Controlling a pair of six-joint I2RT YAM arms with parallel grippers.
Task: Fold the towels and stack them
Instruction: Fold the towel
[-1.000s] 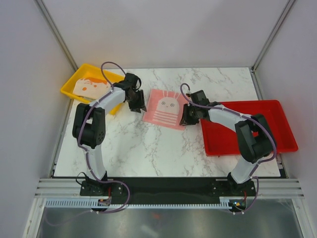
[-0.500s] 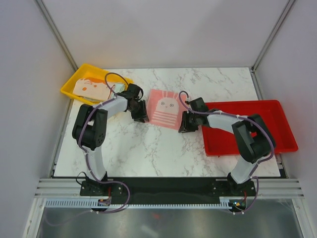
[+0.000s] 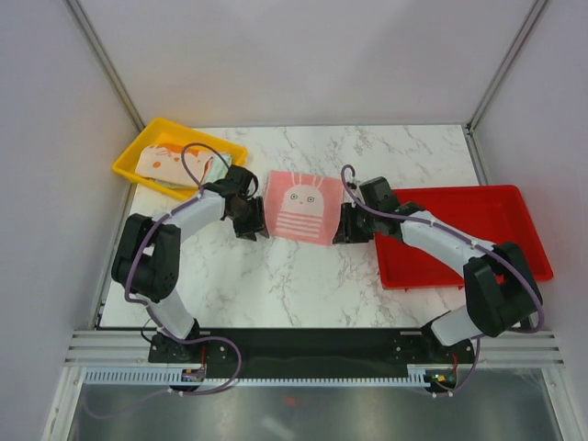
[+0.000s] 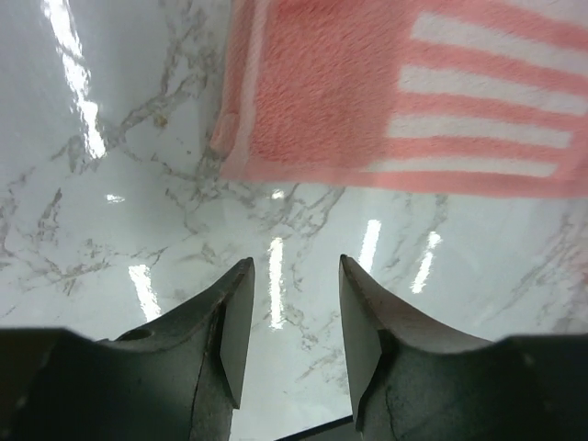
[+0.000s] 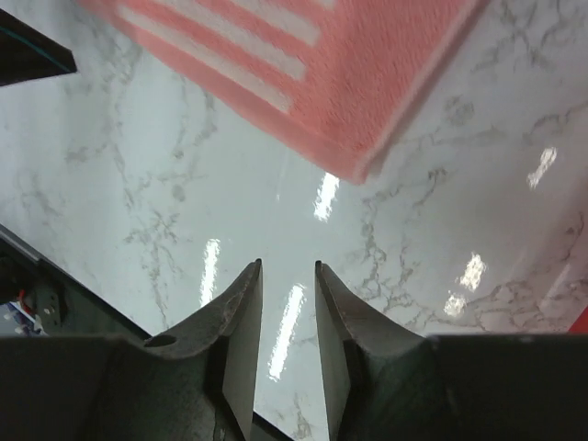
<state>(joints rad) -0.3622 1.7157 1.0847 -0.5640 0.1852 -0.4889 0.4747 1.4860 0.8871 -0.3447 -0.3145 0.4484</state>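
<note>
A pale pink towel (image 3: 300, 206) with white stripes and a small face lies flat and unfolded on the marble table (image 3: 303, 276), between the two arms. My left gripper (image 3: 250, 225) hovers just off its near left corner, open and empty; the wrist view shows that corner of the pink towel (image 4: 367, 101) ahead of the gripper (image 4: 296, 266). My right gripper (image 3: 344, 228) is open and empty beside the near right corner, with the pink towel (image 5: 322, 55) ahead of the gripper (image 5: 288, 268). A cream towel with orange shapes (image 3: 172, 163) lies in the yellow tray (image 3: 138, 152).
A red tray (image 3: 469, 266) sits at the right of the table under my right arm. The yellow tray stands at the back left corner. Grey walls enclose the table on three sides.
Both grippers have moved toward the near corners of the pink towel and opened wider. The towel has shifted slightly and now lies squarer to the table.
</note>
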